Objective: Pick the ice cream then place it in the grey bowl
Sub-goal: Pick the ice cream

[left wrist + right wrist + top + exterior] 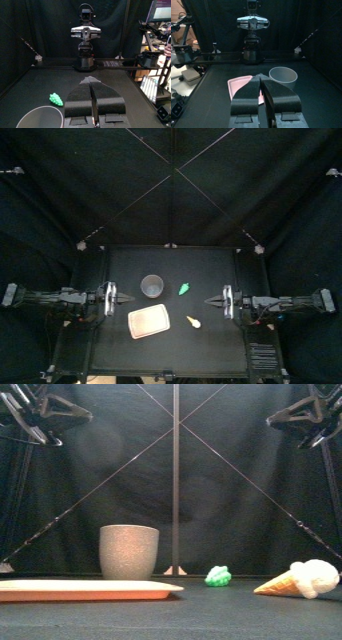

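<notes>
The ice cream (194, 321), a tan cone with a white scoop, lies on its side on the table right of the pink tray (148, 320); the front view has the ice cream (301, 580) at the right. The grey speckled cup (152, 283) stands upright behind the tray, also in the front view as the cup (130, 551). My left gripper (123, 299) rests shut at the left and my right gripper (214, 301) shut at the right, both apart from the ice cream. Each wrist view shows closed jaws, left gripper (90, 80) and right gripper (260, 76). Neither wrist view shows the ice cream.
A small green toy (186, 287) sits right of the cup, seen as the green toy (218, 576) from the front and the green toy (57, 99) beside the cup (40, 118) in the left wrist view. The right wrist view shows the tray (241, 86) and cup (283, 75).
</notes>
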You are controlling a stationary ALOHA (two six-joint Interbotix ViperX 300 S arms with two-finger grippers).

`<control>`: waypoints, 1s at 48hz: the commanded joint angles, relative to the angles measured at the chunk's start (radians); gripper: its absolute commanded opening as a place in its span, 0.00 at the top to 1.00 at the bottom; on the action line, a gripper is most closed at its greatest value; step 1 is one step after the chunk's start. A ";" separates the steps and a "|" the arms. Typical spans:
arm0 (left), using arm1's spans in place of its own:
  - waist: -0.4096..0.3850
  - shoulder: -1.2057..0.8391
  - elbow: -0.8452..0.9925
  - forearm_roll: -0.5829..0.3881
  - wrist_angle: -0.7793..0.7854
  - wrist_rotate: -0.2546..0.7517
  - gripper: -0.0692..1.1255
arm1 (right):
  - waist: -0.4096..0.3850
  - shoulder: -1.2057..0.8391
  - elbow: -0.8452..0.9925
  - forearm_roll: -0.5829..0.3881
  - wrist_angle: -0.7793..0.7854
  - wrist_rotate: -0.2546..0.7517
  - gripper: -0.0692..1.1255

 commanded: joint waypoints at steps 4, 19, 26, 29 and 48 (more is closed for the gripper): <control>0.015 0.008 -0.009 -0.003 -0.018 0.000 0.97 | -0.008 0.026 -0.015 0.009 0.011 0.014 0.93; 0.015 0.005 -0.008 -0.003 -0.028 0.003 0.97 | 0.031 0.077 -0.032 0.242 0.330 0.213 0.92; 0.015 0.005 -0.005 -0.002 -0.026 0.003 0.97 | 0.104 0.140 -0.015 0.281 0.388 0.330 0.90; 0.015 0.005 -0.005 -0.002 -0.026 0.003 0.97 | 0.121 0.172 -0.017 0.279 0.380 0.373 0.87; 0.014 0.003 -0.005 -0.002 -0.021 0.003 0.97 | 0.135 0.437 -0.066 0.275 0.373 0.471 0.28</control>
